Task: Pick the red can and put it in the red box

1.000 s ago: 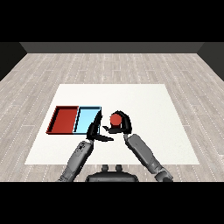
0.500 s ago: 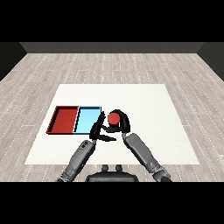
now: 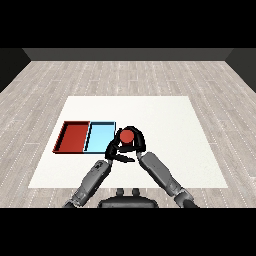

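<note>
My right hand (image 3: 134, 144) has its fingers curled round the red can (image 3: 126, 136), held upright just beside the near right corner of the light blue tray (image 3: 99, 136). My left hand (image 3: 116, 152) lies just left of the can, its fingers pointing forward along the can's side, only the thumb pointing toward the right hand. The red tray (image 3: 73, 136) sits touching the blue one's left side on the white table (image 3: 165, 125), apart from the can.
</note>
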